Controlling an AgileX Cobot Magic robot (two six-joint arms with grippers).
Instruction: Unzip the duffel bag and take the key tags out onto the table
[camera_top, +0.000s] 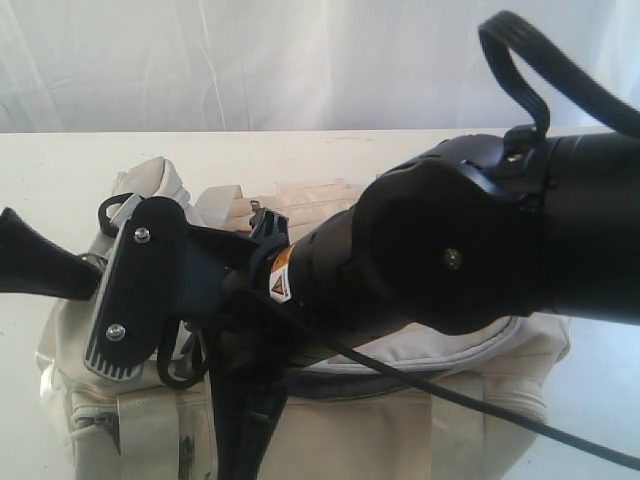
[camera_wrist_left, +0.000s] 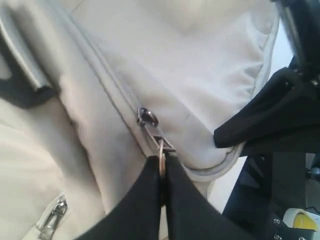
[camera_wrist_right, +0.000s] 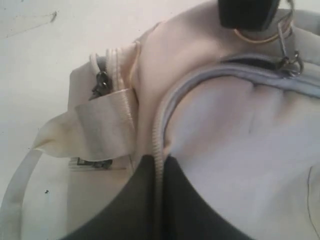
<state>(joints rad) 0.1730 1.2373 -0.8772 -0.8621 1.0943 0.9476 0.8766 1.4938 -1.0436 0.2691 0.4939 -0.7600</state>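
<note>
If the left fingers (camera_wrist_left: 145, 200) tug too hard or sideways, the little zip pull (camera_wrist_left: 165, 146) can slip out, or the soft duffel bag (camera_top: 400, 420) can slide on the tabletop (camera_top: 60, 170); the zip may jam on cloth too; the left arm (camera_top: 150, 270) and right arm (camera_top: 450, 260) reach low over the bag, which lies well away from the tabletop's far edge; the left fingers pinch the pull; the right fingers (camera_wrist_right: 140, 195) squeeze the grey flap edge (camera_wrist_right: 160, 125); the key tags do not show.

No words or numbers can be read. An orange-and-white warning sticker (camera_top: 280, 277) with a black triangle sign sits on the black robot arm (camera_top: 330, 260), just behind its end effector. A small sewn tag (camera_wrist_right: 90, 162) on the cream fabric duffel bag (camera_wrist_right: 225, 150), near the right gripper (camera_wrist_right: 157, 160), is blurred.
</note>
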